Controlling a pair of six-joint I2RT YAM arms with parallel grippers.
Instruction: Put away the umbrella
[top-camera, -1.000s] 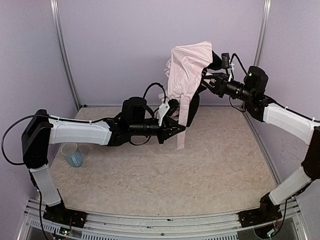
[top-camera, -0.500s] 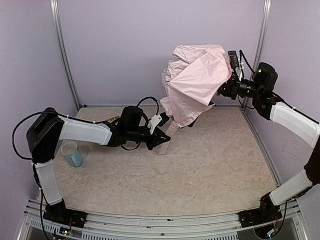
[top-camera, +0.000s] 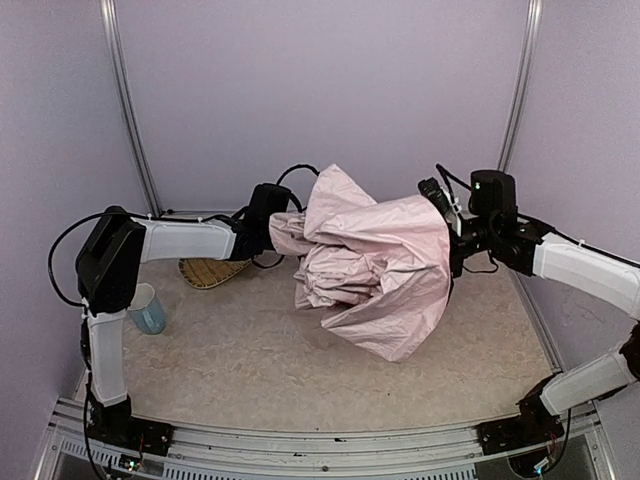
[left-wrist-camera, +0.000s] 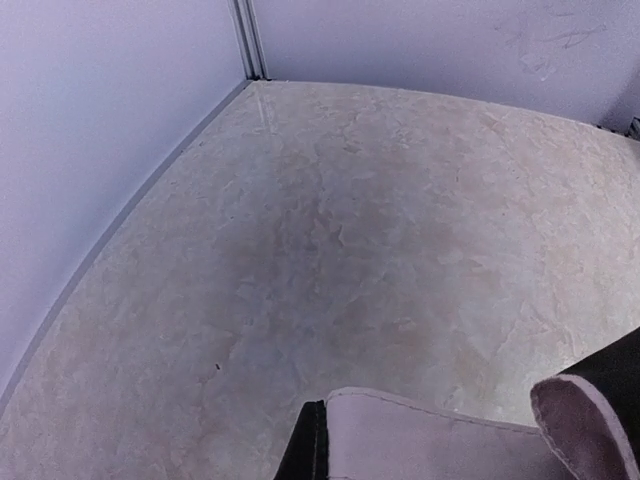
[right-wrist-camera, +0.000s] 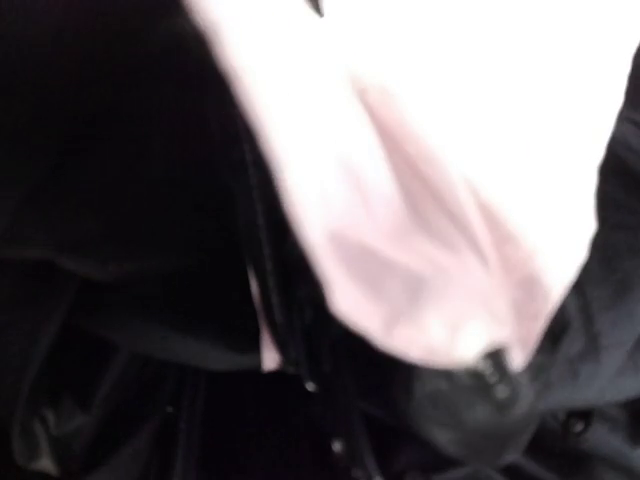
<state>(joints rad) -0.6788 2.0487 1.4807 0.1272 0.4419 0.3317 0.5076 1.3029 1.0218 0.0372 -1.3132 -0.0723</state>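
Over the table's (top-camera: 230, 340) middle, the umbrella (top-camera: 375, 260) now sags low instead of hanging high — left gripper clamped shut, apparently on its strap (left-wrist-camera: 420, 440), right gripper's state untellable under fabric — so collapsing it looks nearer.

No word, label, brand, number or sign can be read in any view; only some faint scribble-like marks stand on the wall (left-wrist-camera: 548, 42) at about 1 o'clock in the left wrist view, and they are illegible.
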